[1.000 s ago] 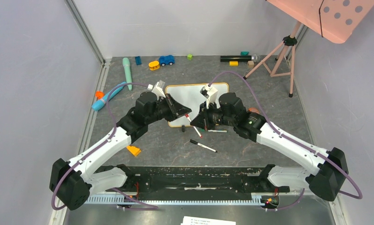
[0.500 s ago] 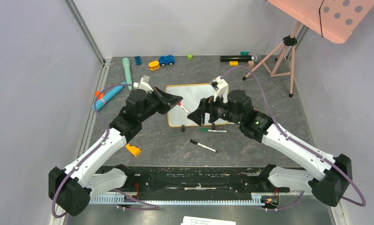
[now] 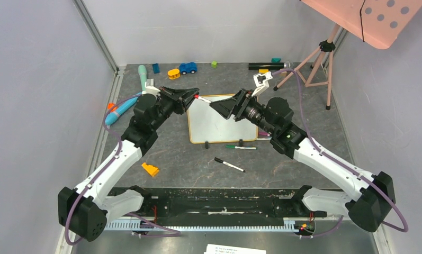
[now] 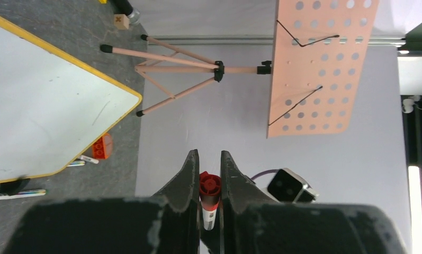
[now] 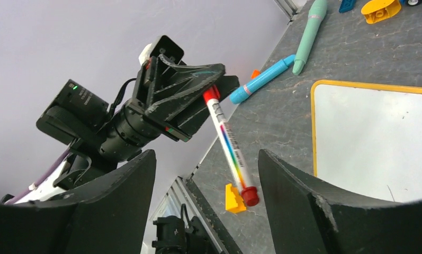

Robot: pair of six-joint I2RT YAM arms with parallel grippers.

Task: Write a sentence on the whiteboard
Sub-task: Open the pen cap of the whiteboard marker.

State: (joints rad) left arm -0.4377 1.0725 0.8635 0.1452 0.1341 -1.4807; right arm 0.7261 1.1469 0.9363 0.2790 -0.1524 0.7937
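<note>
Whereas a second earlier you had both arms crowded over the near edge of the whiteboard (image 3: 219, 124), by this moment you had swung them out to its far edge, at 12 o'clock. Your left gripper (image 3: 192, 96) sat over the far-left corner, clamped tight on the red marker (image 5: 230, 145), as before. That marker stuck out toward 3 o'clock in the overhead view. From the right wrist its long axis ran from 11 to 5 o'clock, red at both ends, and I couldn't tell which end was the cap. From the left wrist you saw it only end-on, its barrel sticking out beyond the fingers (image 4: 190, 169). The whiteboard lay at the middle of the table, unmoved, its long axis running 9 to 3 o'clock and its face white apart from a few faint grey strokes. Both grippers covered parts of its far edge from above, and each wrist view cut it off. Your right gripper (image 3: 220, 104), pinched shut a second before, stood with its jaws wide apart and the marker's free end between them.
</note>
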